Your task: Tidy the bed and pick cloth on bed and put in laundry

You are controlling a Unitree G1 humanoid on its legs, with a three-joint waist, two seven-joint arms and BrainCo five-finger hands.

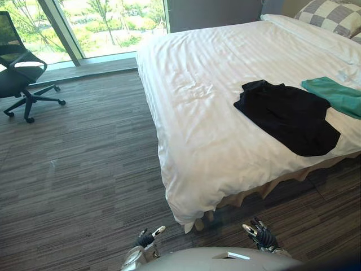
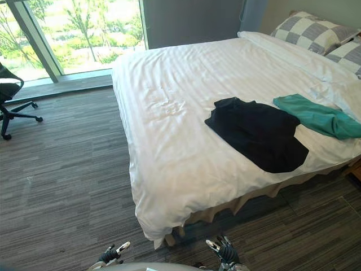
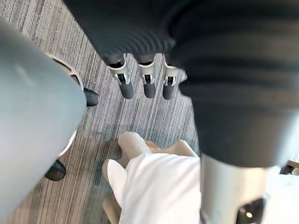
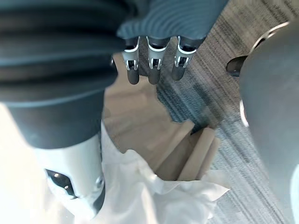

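Note:
A black garment (image 1: 290,116) lies flat near the side edge of the white bed (image 1: 197,113), on its right half. A teal cloth (image 1: 338,96) rests beside it, further right. Both my hands hang low in front of me, short of the bed's corner. The left hand (image 1: 148,238) shows at the bottom centre-left, and its fingers (image 3: 145,83) are straight and hold nothing. The right hand (image 1: 260,234) shows at the bottom right, and its fingers (image 4: 154,63) are also straight and empty, to the right of the bed's draped corner (image 4: 163,191).
Checked pillows (image 1: 333,16) sit at the head of the bed. A black office chair (image 1: 20,70) stands at the far left by the window (image 1: 101,25). Striped carpet (image 1: 79,169) covers the floor left of the bed.

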